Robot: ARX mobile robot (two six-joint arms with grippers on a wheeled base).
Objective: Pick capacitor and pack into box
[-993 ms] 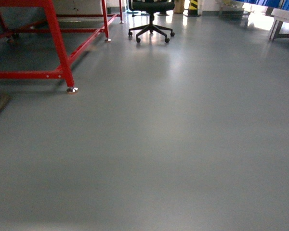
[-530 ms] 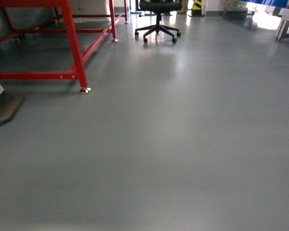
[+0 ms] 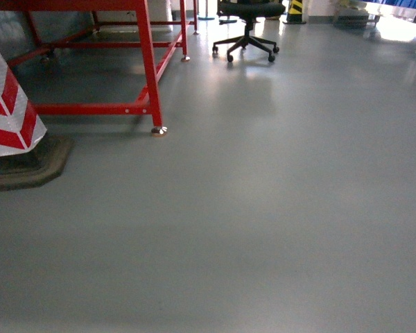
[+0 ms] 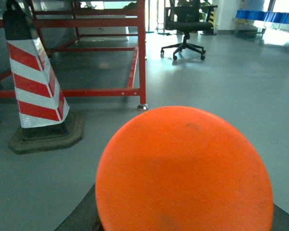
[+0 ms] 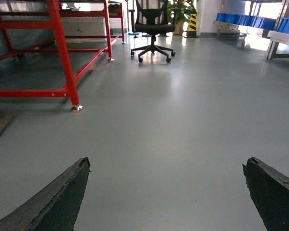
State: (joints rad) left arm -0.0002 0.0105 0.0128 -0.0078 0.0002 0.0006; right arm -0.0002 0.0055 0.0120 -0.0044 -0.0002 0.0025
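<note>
- Right now the capacitor (image 4: pixel 184 168), a bright orange-red, ball-like thing, fills the lower half of the left wrist view, its curved surface facing the camera. It sits in the left gripper (image 4: pixel 183 224), whose dark fingers (image 4: pixel 79 216) show only as slivers at its lower edges, so the grasp looks closed on it but the contact itself is hidden.
- The right gripper (image 5: pixel 171 195) holds nothing; its two dark fingertips (image 5: pixel 58 197) stand wide apart over bare grey floor (image 3: pixel 263 208).
- The pink box does not appear in any view, so packing cannot happen from here; the robot seems to be in transit.
- Risk one: a red-and-white striped traffic cone (image 3: pixel 10 104) on a dark rubber base stands close on the left of the head view. Drifting left could clip it with the base or the left arm and jolt the capacitor loose.
- Risk two: a red steel frame (image 3: pixel 149 69) has a leg and foot pad just beyond the cone. Passing too close could catch an arm on it.
- Risk three: a black office chair (image 3: pixel 248 31) on casters sits farther ahead and could block the path.
- Risk four: because the grip cannot be seen, a shallow hold might let the smooth capacitor slip during bumps or turns.
</note>
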